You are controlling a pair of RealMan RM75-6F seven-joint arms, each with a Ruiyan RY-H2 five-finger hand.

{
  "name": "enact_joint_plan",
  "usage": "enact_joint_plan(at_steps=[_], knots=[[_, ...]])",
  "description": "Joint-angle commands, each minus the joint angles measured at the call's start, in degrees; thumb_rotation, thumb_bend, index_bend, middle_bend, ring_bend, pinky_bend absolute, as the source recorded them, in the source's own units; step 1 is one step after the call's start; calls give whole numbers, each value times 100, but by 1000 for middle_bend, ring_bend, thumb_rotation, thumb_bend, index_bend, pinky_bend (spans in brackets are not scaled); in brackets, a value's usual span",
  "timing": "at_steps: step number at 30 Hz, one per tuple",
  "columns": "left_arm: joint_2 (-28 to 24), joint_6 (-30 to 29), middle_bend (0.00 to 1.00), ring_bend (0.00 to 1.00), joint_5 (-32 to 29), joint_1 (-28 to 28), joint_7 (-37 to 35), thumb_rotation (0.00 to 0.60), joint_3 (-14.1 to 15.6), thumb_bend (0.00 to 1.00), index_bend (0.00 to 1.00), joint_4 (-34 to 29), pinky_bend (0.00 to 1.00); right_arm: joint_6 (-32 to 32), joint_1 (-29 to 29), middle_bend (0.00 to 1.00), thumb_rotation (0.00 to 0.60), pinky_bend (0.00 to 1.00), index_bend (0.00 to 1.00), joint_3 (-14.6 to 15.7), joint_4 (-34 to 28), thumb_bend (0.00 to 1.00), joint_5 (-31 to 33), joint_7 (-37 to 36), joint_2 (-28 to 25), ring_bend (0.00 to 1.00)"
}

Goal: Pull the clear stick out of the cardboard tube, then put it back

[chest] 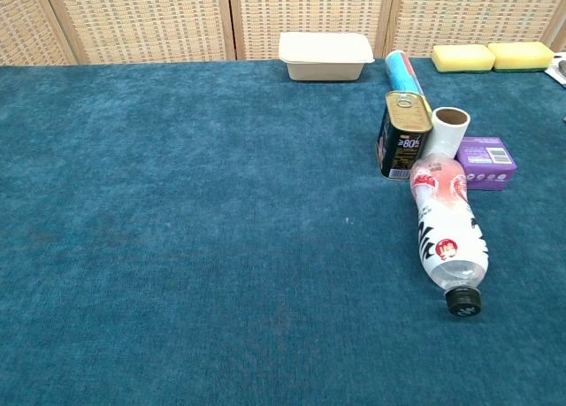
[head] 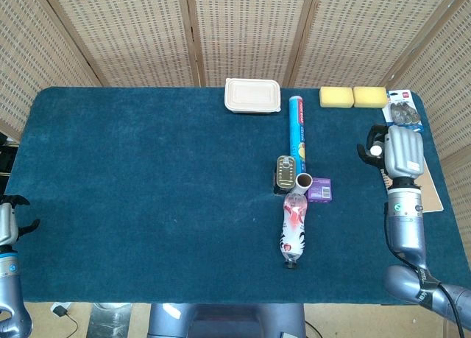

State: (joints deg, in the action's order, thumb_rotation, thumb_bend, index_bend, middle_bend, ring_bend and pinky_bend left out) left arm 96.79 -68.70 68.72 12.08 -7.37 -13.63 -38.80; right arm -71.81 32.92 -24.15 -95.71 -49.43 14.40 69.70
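The bench is covered in blue cloth, and its whole left and middle stretch lies bare — the widest open room runs from the left edge to the cluster right of centre. Along the far edge sit a beige lidded container and, further right, two yellow sponges side by side. At the far right corner lies a small blister pack, and a brown cardboard sheet lies along the right edge.

The cardboard tube stands upright in the cluster, open end up, touching or just beside a gold tin can on its left and a small purple box on its right. Whether the clear stick is inside cannot be told (the opening only shows dark). Behind them a blue roll lies pointing toward the far edge. In front, a plastic bottle lies on its side, black cap toward the near edge, its base against the tube.

The right hand hovers near the right edge, well apart from the tube, back toward the head camera; it holds nothing, and its fingers are curled nearly closed. The left hand sits off the near left corner — empty, fingers apart.
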Motion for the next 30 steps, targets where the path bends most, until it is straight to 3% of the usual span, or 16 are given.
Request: enact_joint_plan(at_steps=[1,4,6,11,14,17,19,23,28,30], knots=[[2,-22,419,234,-1,-7,5,600,-2,154,453,-10,316,125,-96,941,600,883,787,246,-164,422,-834,-172,-214,982],[-1,-42,420,234,9,-21,-17,600,5,153,453,-16,316,-120,35,941,600,883,786,-165,389,423,-273,-261,132,982],[-3,-37,420,234,10,-21,-29,600,6,154,453,-15,316,-212,75,941,600,882,787,-229,501,423,-61,-141,263,982],[-2,4,419,234,1,0,-16,600,1,153,453,2,316,-37,-85,941,600,877,787,434,-178,420,-1025,-127,-23,978],[-2,-18,420,234,8,-9,-23,600,4,153,453,-6,316,-118,-82,941,600,878,787,267,-63,417,-919,-191,-87,977],[-2,-33,419,234,13,-18,-37,600,8,153,453,-8,316,-576,26,941,600,870,786,-182,500,419,-253,-28,361,977],[-1,-27,419,234,11,-15,-33,600,6,152,454,-5,316,-677,36,941,600,849,786,-123,449,419,-280,164,417,970],[2,1,420,234,-5,4,12,600,-3,152,453,-1,316,-399,-45,939,600,836,787,390,35,414,-798,442,115,943],[-2,-29,420,235,3,-13,-5,600,1,154,453,-15,316,-779,56,938,600,835,787,-92,595,417,-267,440,495,944],[-4,-30,419,234,5,-16,-19,600,3,154,453,-14,316,-762,54,938,600,835,787,-37,507,417,-302,466,537,944]])
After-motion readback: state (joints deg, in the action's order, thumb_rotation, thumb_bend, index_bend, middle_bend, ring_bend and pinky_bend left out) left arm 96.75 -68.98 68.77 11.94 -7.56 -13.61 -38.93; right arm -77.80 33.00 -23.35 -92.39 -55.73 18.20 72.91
